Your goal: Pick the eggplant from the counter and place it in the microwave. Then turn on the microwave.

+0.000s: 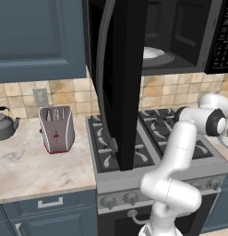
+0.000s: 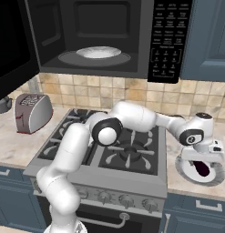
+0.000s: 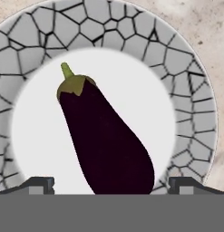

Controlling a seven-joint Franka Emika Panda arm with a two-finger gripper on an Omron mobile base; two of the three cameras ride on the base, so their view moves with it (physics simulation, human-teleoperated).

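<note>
Eggplant (image 3: 104, 140) lay close under the hand on a crackle-rimmed plate (image 3: 195, 113) on the counter (image 2: 186, 179), between the spread gripper (image 3: 111, 183) tips, ungrasped. Microwave (image 2: 100, 41) stood open; placing and starting remained.

i count one eggplant (image 3: 106, 140) on one plate (image 3: 190, 90); one microwave (image 2: 109, 36); one toaster (image 1: 56, 128); one kettle (image 1: 3, 123); one stove (image 2: 127, 150); my one gripper (image 3: 111, 183)

No legible text, keypad (image 2: 166, 41) included
</note>
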